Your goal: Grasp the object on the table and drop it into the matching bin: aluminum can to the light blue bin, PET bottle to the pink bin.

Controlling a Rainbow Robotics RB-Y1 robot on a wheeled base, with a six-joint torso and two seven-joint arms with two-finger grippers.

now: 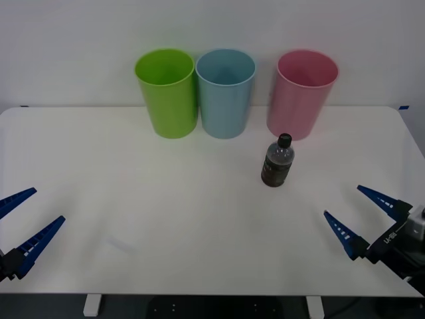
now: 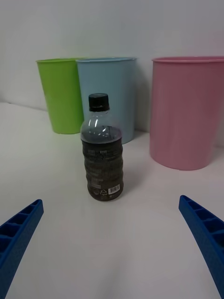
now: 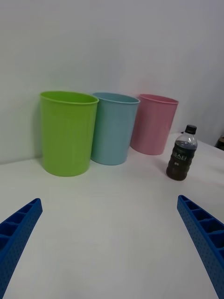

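Clear plastic, black-capped PET bottle [image 1: 277, 161] stands upright before the tall pink plastic bin [image 1: 302, 93]; I'd ease my wide-open right gripper [image 1: 366, 215] squarely around its ribbed middle.

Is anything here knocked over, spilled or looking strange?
Nothing stands out. The PET bottle stands upright and capped on the table, just in front of the pink bin. All three bins stand upright. Both grippers, left and right, are open near the front edge.

lime green bin [image 1: 167, 92], upright, leftmost in row
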